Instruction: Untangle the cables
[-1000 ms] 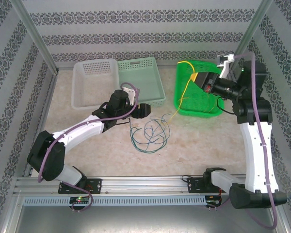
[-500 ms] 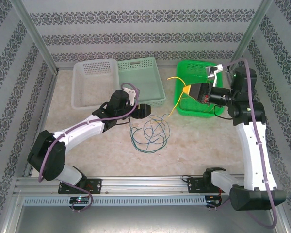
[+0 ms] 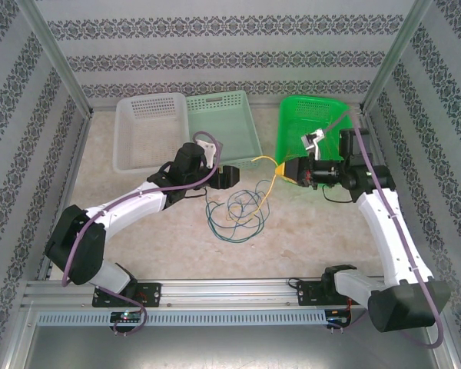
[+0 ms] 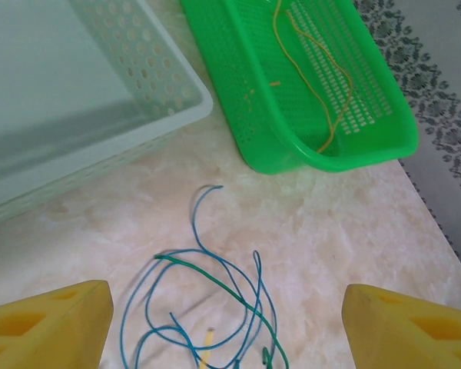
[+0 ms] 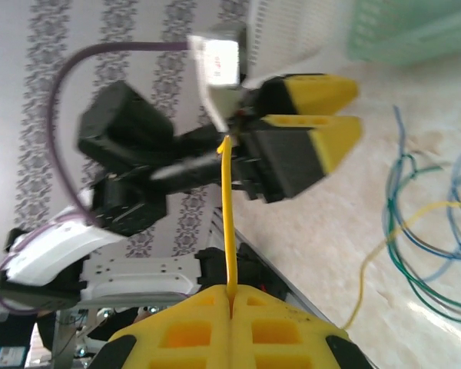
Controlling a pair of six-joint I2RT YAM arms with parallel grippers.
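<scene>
A loose tangle of blue and green cables point(image 3: 234, 211) lies on the table's middle. In the left wrist view, blue cable point(image 4: 196, 223) and green cable point(image 4: 215, 280) curl between my yellow fingers. My left gripper point(image 3: 229, 176) point(image 4: 227, 330) hovers open just above the tangle's far edge, holding nothing. My right gripper point(image 3: 286, 169) point(image 5: 230, 296) is shut on the yellow cable point(image 3: 267, 173) point(image 5: 227, 215). That cable arcs from the closed pads down into the tangle. A yellow strand point(image 4: 323, 96) lies inside the green basket point(image 4: 253, 92).
Three baskets stand along the back: white point(image 3: 150, 131), mint point(image 3: 223, 115) and green point(image 3: 311, 115). The right arm reaches across the green basket's near end. Patterned walls close in both sides. The left gripper point(image 5: 352, 109) faces the right wrist camera closely.
My right gripper has swung from over the green basket down and left toward the tangle, carrying the yellow cable. The left arm has stayed put.
</scene>
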